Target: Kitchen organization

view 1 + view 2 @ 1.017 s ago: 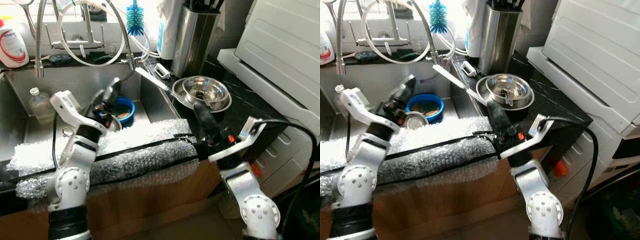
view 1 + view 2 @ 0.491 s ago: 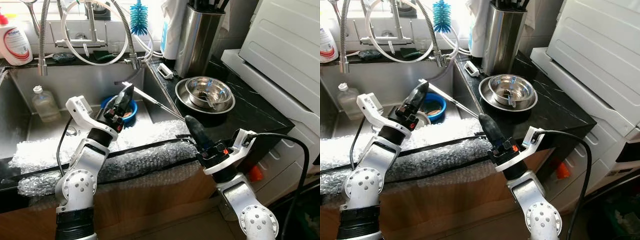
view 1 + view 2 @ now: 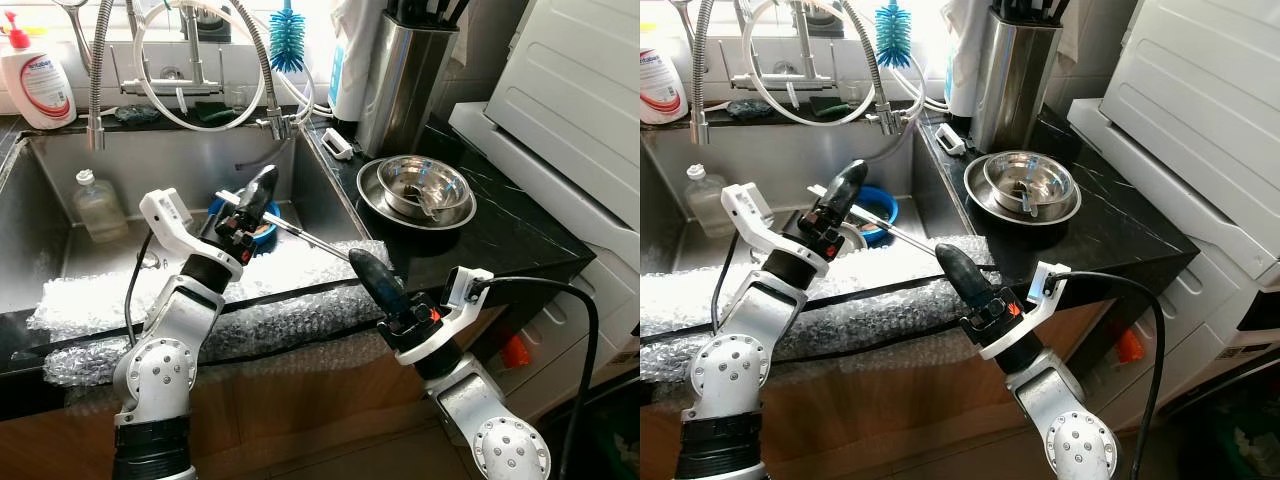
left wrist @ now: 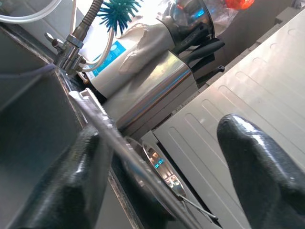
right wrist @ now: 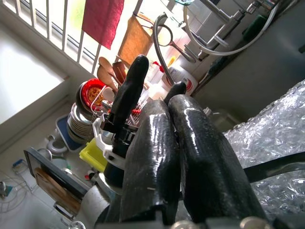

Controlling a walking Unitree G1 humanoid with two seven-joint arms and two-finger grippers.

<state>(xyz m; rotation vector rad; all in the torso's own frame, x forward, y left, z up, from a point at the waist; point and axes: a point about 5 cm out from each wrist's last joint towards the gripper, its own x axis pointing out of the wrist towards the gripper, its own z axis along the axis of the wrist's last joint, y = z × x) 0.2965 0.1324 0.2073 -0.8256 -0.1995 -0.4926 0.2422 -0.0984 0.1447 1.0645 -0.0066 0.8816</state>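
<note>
My left gripper (image 3: pixel 264 185) is raised over the sink (image 3: pixel 160 160), above a blue bowl (image 3: pixel 268 228). Its fingers (image 4: pixel 252 162) stand open. A long flat metal utensil (image 3: pixel 312 239) lies against one finger and slants down to my right gripper's fingertips. My right gripper (image 3: pixel 360 265) is shut on the end of the utensil, tips up, over the wrap at the sink's right corner. A steel bowl with a spoon (image 3: pixel 427 188) sits on a steel plate on the black counter (image 3: pixel 520 235).
A steel knife block (image 3: pixel 405 70) stands behind the bowl, and a white appliance (image 3: pixel 570 110) rises at the right. A small bottle (image 3: pixel 98 205) stands in the sink. A soap bottle (image 3: pixel 35 85), taps with hoses and a blue brush (image 3: pixel 287 28) line the back.
The view has shifted. My right gripper drew back from beside the steel plate toward the counter's front edge. The metal utensil moved from the sink rim to across the sink, beside my left gripper.
</note>
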